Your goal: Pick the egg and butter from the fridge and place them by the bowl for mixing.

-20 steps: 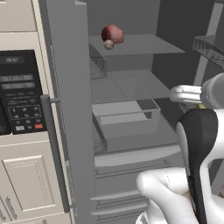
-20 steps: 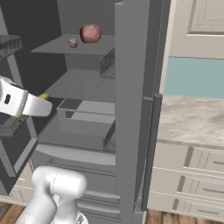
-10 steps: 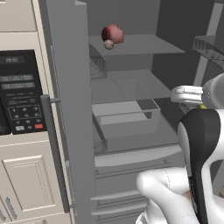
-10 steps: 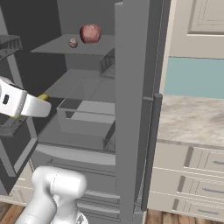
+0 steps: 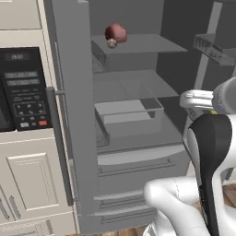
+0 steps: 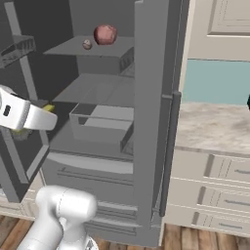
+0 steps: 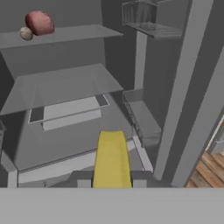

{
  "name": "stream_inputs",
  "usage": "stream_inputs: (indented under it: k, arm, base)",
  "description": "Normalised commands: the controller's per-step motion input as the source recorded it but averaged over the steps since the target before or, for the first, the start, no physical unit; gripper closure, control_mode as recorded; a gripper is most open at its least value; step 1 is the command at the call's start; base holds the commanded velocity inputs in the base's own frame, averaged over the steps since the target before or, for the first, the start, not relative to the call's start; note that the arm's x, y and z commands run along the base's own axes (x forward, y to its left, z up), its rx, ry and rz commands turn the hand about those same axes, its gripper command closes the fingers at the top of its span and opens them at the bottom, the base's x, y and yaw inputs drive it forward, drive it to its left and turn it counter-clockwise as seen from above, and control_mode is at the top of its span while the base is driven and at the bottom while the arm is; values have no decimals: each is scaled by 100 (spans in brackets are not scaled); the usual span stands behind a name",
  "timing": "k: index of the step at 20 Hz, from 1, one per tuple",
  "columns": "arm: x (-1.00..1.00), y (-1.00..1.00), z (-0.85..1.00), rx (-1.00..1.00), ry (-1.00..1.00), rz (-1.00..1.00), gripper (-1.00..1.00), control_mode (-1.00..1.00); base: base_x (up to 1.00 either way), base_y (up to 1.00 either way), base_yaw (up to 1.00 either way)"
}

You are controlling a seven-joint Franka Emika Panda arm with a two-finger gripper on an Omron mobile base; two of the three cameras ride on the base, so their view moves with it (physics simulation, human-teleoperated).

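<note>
The egg (image 7: 26, 33) lies on the fridge (image 5: 133, 124) shelf beside a chunk (image 7: 40, 22).

No text could be read anywhere. The microwave (image 5: 25, 90) carried a small pale display at the top of its black panel and rows of pale key markings beneath, with one red key at the lower right, but all were too blurred to make out. The fridge (image 5: 133, 138) bore no label or brand mark.
</note>
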Motion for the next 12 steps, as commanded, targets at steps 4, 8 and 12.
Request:
stream_inputs:
  k: [4, 8, 12]
  arm:
    - [0, 0, 0, 0, 0, 0, 100, 100]
    - [0, 0, 0, 0, 0, 0, 100, 100]
    - [0, 0, 0, 0, 0, 0, 100, 100]
  base:
    - [-55, 11, 0]
    - [-48, 11, 0]
    - [-59, 2, 0]
